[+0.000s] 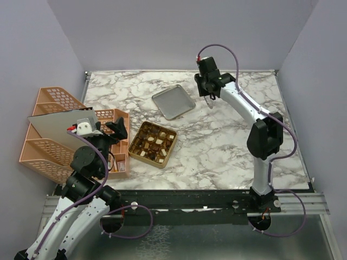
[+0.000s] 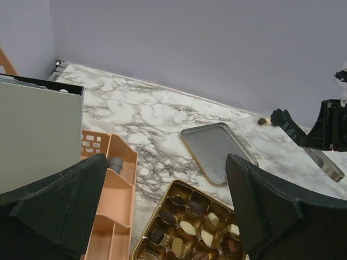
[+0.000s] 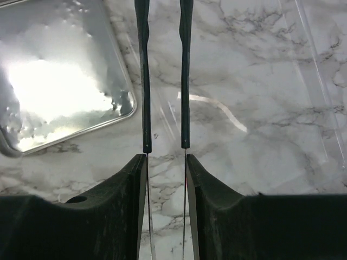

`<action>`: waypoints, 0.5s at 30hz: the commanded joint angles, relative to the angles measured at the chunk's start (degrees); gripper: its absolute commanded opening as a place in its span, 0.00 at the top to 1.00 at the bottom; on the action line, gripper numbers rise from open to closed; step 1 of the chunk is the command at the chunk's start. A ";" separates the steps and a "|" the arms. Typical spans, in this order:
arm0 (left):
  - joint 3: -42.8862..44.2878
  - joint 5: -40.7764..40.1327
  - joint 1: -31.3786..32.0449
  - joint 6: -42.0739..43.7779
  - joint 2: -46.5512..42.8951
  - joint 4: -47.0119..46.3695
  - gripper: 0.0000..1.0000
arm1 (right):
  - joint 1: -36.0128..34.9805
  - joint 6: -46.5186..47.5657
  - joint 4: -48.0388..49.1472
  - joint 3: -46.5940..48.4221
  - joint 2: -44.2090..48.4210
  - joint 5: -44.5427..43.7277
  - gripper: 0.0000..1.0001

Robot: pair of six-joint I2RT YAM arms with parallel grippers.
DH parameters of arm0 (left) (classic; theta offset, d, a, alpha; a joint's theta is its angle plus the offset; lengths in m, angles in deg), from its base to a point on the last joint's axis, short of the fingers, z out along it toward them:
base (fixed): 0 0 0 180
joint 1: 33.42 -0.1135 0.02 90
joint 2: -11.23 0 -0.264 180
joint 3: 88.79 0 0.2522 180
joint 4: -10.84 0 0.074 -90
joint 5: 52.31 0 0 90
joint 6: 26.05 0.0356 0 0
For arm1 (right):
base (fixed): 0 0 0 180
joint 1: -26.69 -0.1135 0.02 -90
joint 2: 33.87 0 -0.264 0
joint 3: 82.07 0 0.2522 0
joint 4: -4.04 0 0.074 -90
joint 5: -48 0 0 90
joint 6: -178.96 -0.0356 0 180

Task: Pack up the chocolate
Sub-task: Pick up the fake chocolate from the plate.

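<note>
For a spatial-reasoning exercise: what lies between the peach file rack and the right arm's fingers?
A metal lid, flat and inside up, apart from both rack and right fingers; the top view shows it.

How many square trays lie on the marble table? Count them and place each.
2. The golden tray, filled with chocolates, lies front-left beside the peach organiser. The empty silver tray lies farther back, toward the table's middle. None seems hidden.
</note>
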 commanded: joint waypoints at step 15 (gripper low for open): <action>-0.55 0.29 -0.11 0.02 -0.20 -0.94 0.01 | 10.08 3.12 -1.20 24.37 -23.54 3.98 0.64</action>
